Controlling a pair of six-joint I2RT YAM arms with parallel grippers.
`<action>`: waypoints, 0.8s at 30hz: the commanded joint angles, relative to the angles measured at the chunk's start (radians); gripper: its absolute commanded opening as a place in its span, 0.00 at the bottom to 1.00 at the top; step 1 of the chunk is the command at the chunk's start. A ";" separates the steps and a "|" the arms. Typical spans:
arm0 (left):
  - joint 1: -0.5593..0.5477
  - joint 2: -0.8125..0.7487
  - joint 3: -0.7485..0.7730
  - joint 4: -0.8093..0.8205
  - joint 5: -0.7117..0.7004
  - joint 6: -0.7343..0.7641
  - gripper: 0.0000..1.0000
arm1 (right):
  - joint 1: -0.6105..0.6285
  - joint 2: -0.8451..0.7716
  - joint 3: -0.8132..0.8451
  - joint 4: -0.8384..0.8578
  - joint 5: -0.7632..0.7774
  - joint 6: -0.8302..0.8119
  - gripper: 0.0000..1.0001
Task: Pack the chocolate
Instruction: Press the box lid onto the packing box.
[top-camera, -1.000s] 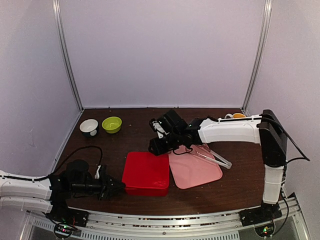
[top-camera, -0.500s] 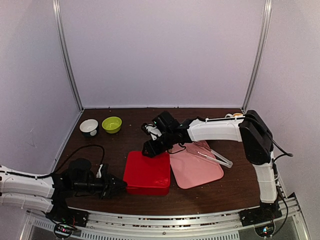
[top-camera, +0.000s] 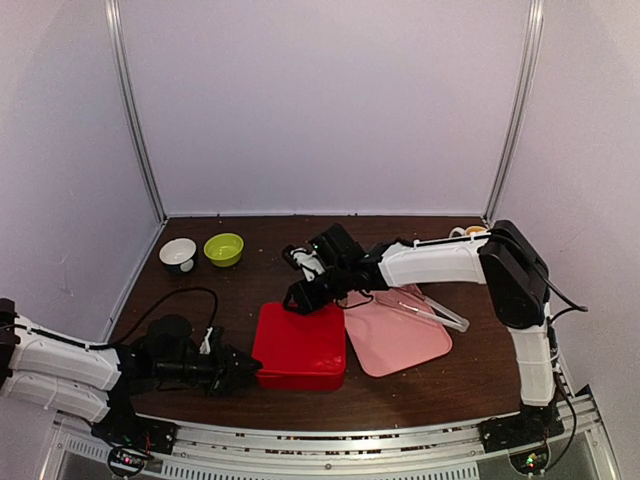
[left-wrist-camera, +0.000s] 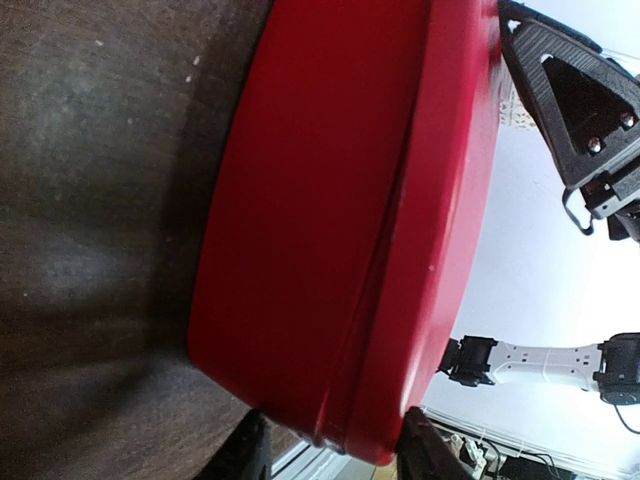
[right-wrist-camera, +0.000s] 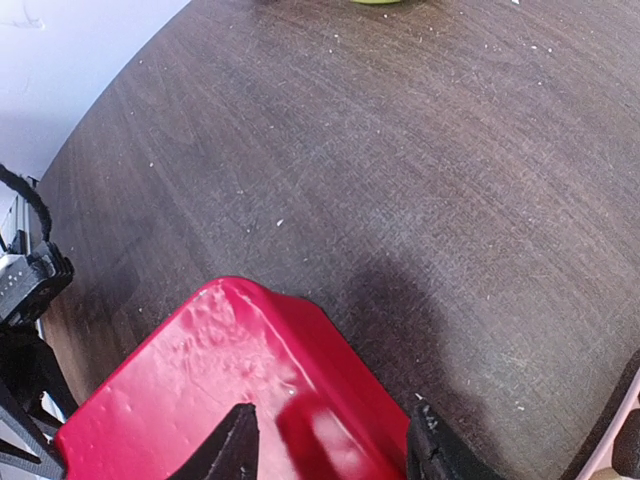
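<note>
Red box: closed, flat on the tabletop; chocolate unseen.
Left pincer: apart, straddling the near-left rim, likely steadying.
Right pincer: apart over the far corner, probably pressing it closed.

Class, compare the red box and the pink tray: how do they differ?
The red box is bright red and deep; the pink tray is pale and shallow. Tongs lie on the pink tray; the red box carries none. Both are squarish with rounded corners, side by side on the table.
</note>
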 joint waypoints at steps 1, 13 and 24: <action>-0.005 0.073 -0.034 -0.077 -0.068 0.015 0.34 | 0.054 0.009 -0.047 -0.139 -0.161 -0.020 0.48; -0.009 0.050 0.043 -0.181 -0.073 0.064 0.54 | 0.054 0.005 -0.082 -0.132 -0.142 -0.039 0.47; -0.048 0.082 0.045 -0.101 -0.068 0.017 0.83 | 0.045 0.024 -0.035 -0.129 -0.129 -0.034 0.47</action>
